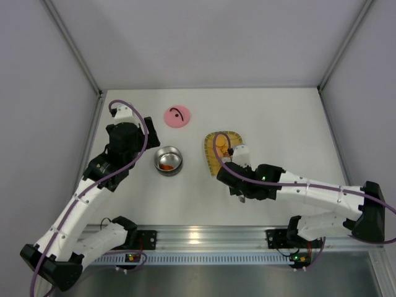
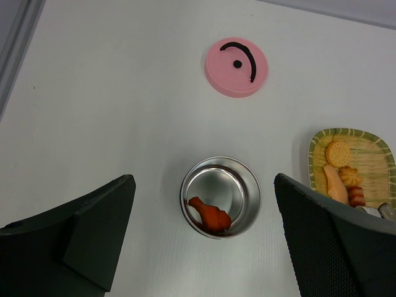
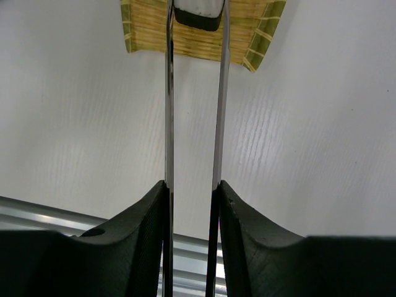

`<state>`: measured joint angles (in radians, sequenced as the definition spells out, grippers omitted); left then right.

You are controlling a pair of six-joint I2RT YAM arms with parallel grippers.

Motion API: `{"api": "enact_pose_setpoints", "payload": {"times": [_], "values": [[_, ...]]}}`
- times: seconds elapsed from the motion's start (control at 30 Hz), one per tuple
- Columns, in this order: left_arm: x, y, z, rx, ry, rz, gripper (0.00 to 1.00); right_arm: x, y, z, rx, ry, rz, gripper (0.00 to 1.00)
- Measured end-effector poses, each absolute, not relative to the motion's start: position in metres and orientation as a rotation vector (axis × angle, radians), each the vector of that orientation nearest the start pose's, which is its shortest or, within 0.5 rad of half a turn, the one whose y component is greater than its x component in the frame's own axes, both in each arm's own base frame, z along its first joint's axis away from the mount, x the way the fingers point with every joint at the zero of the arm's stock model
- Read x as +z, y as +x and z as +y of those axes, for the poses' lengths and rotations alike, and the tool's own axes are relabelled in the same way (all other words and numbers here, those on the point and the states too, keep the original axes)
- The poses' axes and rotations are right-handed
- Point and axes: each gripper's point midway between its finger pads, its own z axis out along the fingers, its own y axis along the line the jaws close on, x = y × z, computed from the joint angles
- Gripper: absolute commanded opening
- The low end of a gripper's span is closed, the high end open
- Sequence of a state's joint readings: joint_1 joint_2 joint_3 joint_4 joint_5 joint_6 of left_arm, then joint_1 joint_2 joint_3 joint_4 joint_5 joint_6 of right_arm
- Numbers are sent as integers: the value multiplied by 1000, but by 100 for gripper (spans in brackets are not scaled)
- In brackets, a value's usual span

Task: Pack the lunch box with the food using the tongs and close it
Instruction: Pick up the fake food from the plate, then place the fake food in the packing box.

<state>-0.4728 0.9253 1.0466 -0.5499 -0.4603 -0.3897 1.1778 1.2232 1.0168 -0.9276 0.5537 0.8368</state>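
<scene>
Lunch box (image 1: 167,161): round steel bowl, open and upright on the bench (image 1: 266,111), left of centre. One red-orange food piece (image 2: 210,218) lies inside, against the near wall.

Lid (image 1: 177,116): flat pink disc with a black curved mark. It lies on the bench beyond the bowl, apart from it.

Tray (image 2: 378,147): yellow woven mat with a green edge, right of the bowl and well apart from it. It holds a round biscuit-like piece (image 2: 338,153), a long orange piece (image 2: 333,180), a small yellow piece (image 2: 350,176) and a red piece (image 2: 356,197).

Tongs (image 3: 169,111): two thin arms squeezed nearly parallel, reaching from the right jaws to the tray's near edge. The tips pinch a dark piece with white (image 3: 198,13).

Right jaws: closed on the tongs, one finger pressed against the outside of each arm.

Left jaws: spread wide with nothing in them, hanging above the bowl. In the wrist view one finger shows on either side of it.

Bench surface: white and matt, with faint ribbed lines in the close view.

Room: pale grey wall panels (image 1: 204,37) at the back and both sides, with metal struts (image 1: 74,46) at the corners. An aluminium rail (image 1: 210,238) along the near edge carries both arm bases.
</scene>
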Motion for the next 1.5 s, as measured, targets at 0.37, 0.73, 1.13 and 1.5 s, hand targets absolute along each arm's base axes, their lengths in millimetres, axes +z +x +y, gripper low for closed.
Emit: {"api": "enact_pose_setpoints", "payload": {"times": [0.37, 0.73, 1.13, 1.5], "values": [[280, 294, -78, -104, -213, 1941, 99, 186, 173, 237, 171, -293, 2363, 19], [280, 294, -78, -103, -213, 1941, 99, 212, 187, 307, 263, -429, 2327, 19], [280, 294, -78, -103, -214, 1941, 99, 201, 188, 387, 380, -570, 2330, 22], [280, 294, -78, -103, -214, 1941, 99, 195, 188, 394, 377, -594, 2336, 41]]}}
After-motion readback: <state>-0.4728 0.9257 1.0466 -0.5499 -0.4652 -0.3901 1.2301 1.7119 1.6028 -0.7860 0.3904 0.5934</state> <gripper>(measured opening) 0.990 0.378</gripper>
